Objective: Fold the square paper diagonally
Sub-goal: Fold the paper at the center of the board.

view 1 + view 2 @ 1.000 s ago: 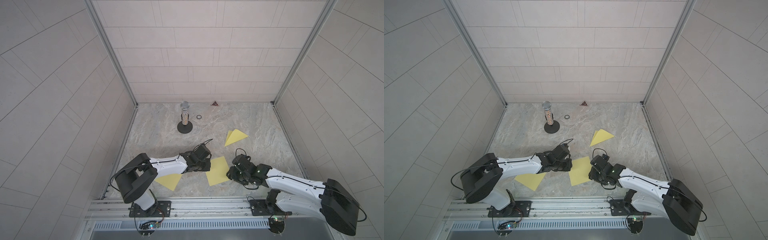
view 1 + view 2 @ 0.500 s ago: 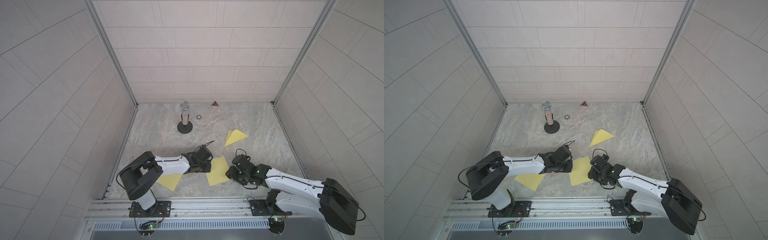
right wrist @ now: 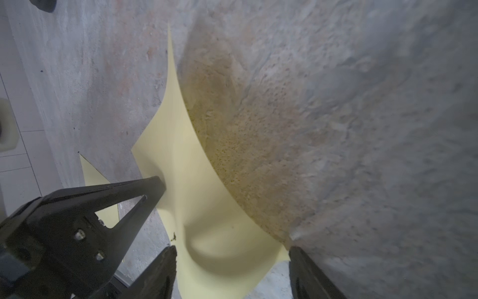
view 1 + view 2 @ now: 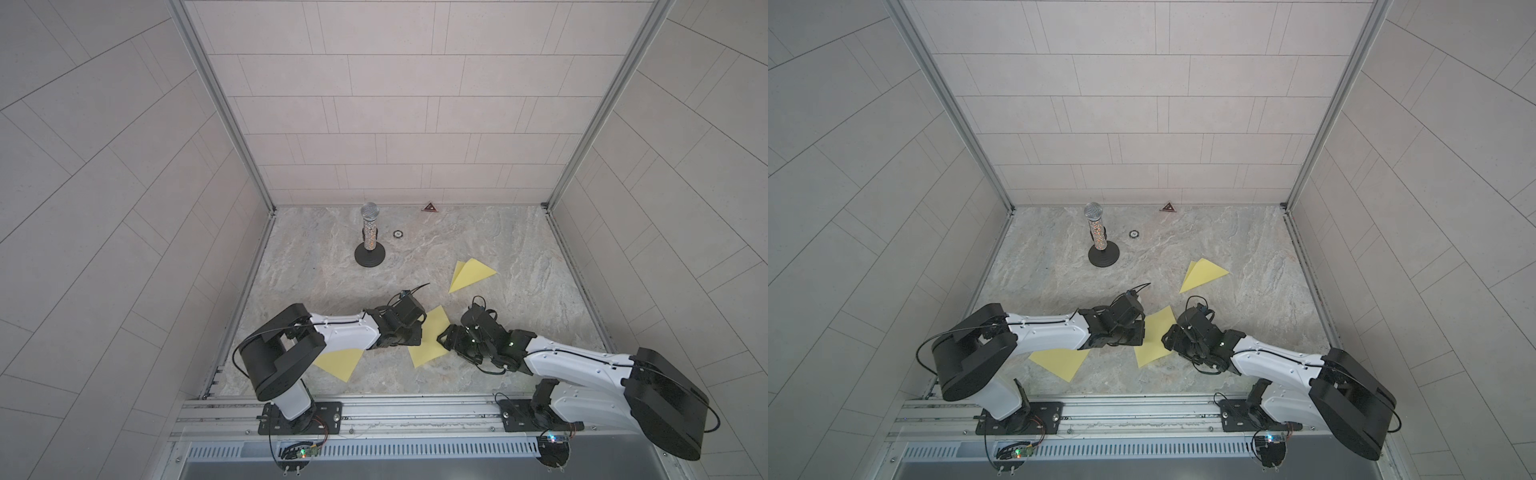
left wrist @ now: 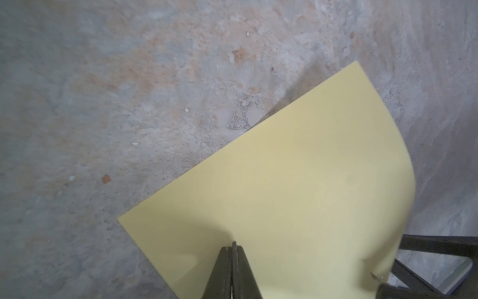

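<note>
The square paper is pale yellow and lies between my two grippers on the marbled floor. My left gripper is shut, and its tip presses down on the sheet near its left edge. The right wrist view shows those black fingers resting on the sheet. My right gripper is open. Its jaws stand wide on either side of the paper's right corner, which curls up off the floor. The paper also bows upward in the left wrist view.
A folded yellow triangle lies farther back on the right. Another yellow sheet sits partly under my left arm. A microphone on a round stand, a small ring and a red triangle are near the back wall.
My right gripper's jaws have spread wider around the paper's corner. My left arm's elbow has swung slightly, with its tip still on the sheet.
</note>
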`<action>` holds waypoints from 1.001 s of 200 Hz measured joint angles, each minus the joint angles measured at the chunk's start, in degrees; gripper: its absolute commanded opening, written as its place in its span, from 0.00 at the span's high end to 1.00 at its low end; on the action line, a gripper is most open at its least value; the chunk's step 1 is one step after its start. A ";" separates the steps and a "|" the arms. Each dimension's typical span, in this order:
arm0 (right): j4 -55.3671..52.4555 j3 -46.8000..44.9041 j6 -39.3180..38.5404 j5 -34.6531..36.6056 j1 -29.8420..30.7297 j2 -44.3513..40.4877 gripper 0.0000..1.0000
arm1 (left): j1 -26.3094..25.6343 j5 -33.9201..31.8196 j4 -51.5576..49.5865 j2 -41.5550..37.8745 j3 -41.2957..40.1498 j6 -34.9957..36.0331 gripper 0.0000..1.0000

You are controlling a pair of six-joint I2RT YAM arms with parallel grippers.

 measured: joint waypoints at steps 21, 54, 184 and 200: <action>1.66 -0.52 -0.35 0.04 0.00 0.02 0.26 | 0.00 -0.26 0.52 -0.13 -0.39 0.00 0.92; 9.62 -2.75 -0.37 -0.42 -0.02 1.27 0.26 | -0.13 -0.59 2.10 -0.81 -1.68 -0.17 0.92; 35.12 -3.69 -3.43 -2.36 0.04 9.11 0.36 | -0.13 -1.86 3.30 -2.25 -3.65 -1.16 0.93; 37.35 -3.72 -3.76 -2.80 0.39 9.05 0.41 | -0.13 -2.10 3.32 -2.45 -3.87 -1.29 0.93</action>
